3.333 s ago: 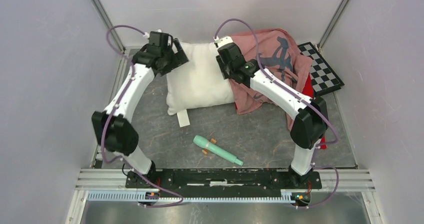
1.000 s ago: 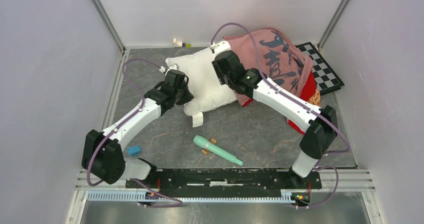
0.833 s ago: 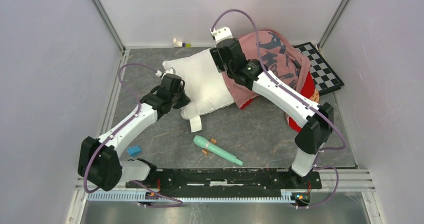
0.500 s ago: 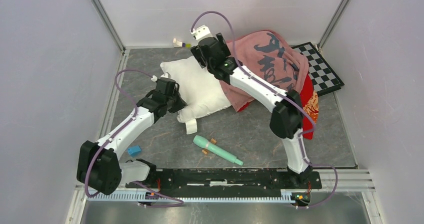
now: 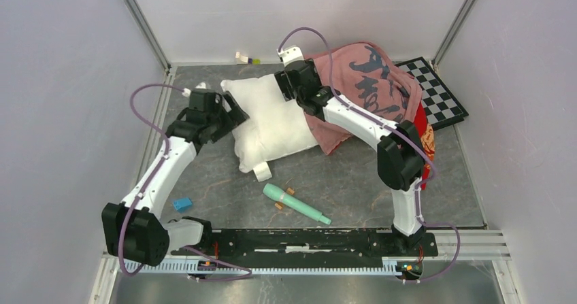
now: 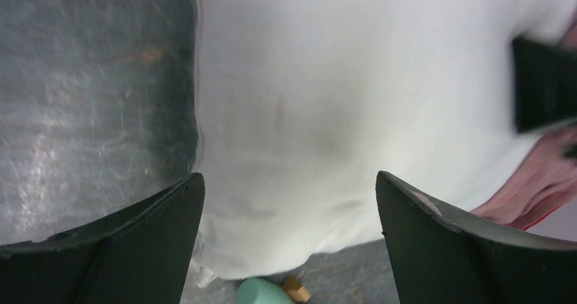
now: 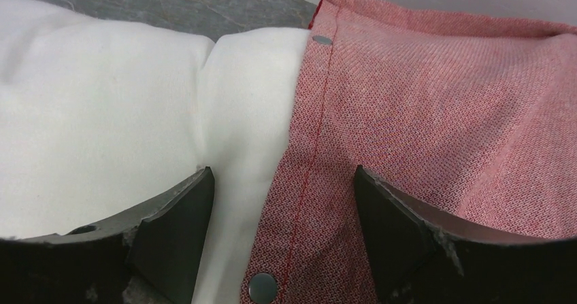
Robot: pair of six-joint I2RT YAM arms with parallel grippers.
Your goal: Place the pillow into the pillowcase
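- Pillow (image 5: 269,124): on bench, back centre; right end inside pillowcase mouth, left part bare.
- Pillowcase (image 5: 371,90): faded pink side up, dark marks showing; toward back right corner, beside checkerboard (image 5: 441,93).
- Left claw (image 6: 287,181): jaws spread wide, grips nothing, above pillow's left part.
- Right claw (image 7: 282,175): jaws wide apart, straddles pillowcase hem where it overlaps pillow; no cloth pinched.
- Hem carries metal snap (image 7: 262,287).
- Teal cylinder (image 5: 296,204): near front edge, clear of pillow.
- Blue block (image 5: 182,204): front left.
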